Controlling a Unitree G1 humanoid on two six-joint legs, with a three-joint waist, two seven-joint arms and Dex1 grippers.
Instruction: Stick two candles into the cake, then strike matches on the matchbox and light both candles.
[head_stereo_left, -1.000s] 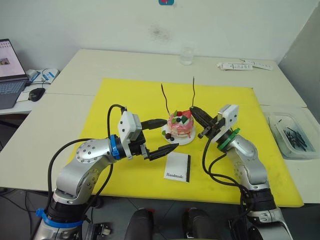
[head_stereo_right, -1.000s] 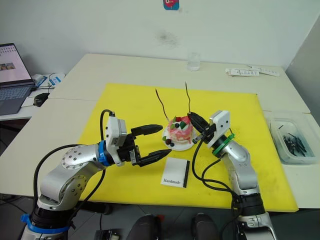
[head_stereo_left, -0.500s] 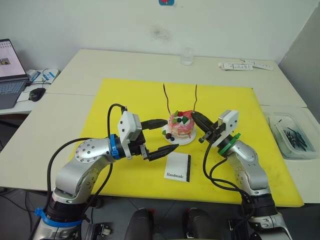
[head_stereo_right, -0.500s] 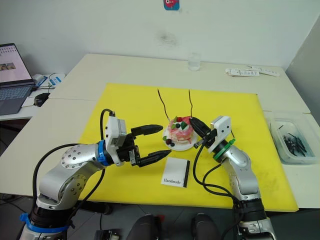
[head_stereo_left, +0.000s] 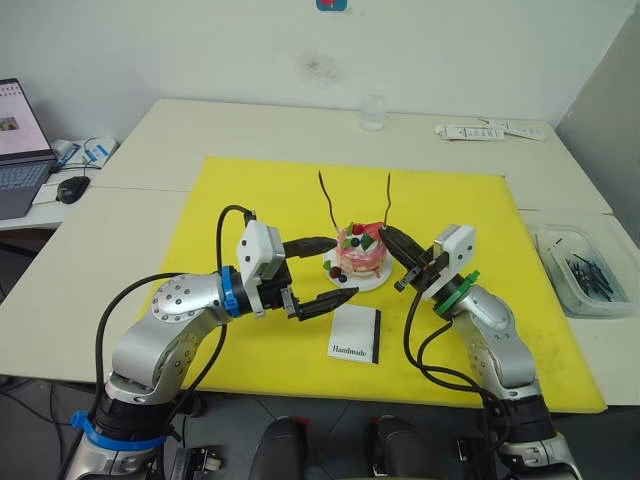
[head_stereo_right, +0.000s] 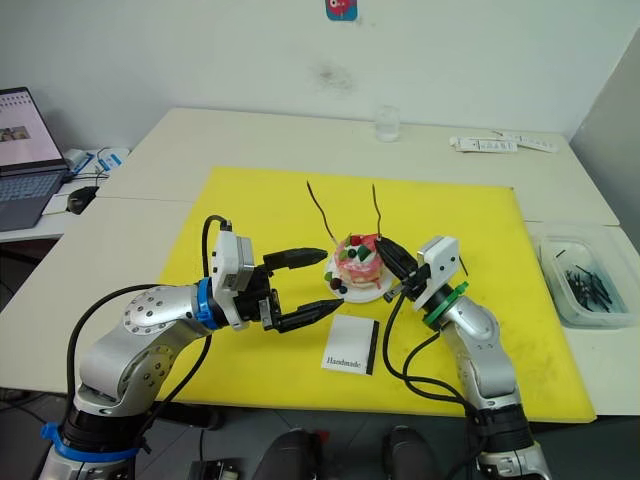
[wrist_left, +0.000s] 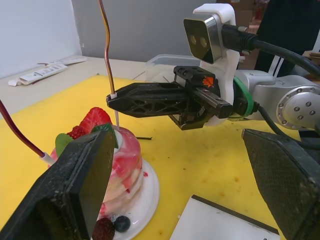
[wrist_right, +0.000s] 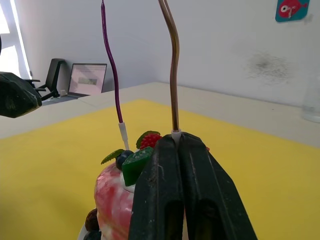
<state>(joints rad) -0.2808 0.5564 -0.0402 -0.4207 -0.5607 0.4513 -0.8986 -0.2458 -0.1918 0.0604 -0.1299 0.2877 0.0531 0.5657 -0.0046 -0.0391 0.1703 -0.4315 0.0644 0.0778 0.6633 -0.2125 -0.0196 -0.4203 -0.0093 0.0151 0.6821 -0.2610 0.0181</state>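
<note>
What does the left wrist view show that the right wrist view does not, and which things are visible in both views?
Left wrist view alone: the whole right gripper from the side, shut on the white lower end of one thin wavy brown candle, a corner of the flat white matchbox, the clear plastic box behind, and the white plate.

Right wrist view alone: the open laptop far behind, and a blue sticker on the wall.

Both: the small pink cake with its strawberry, both candles, and the yellow mat.

mat: yellow mat (head_stereo_left: 270, 200) over the table (head_stereo_left: 180, 130)
far edge: 1 clear glass (head_stereo_left: 373, 112)
left: laptop (head_stereo_left: 20, 140), mouse (head_stereo_left: 73, 187)
right: clear tray (head_stereo_left: 580, 270)
</note>
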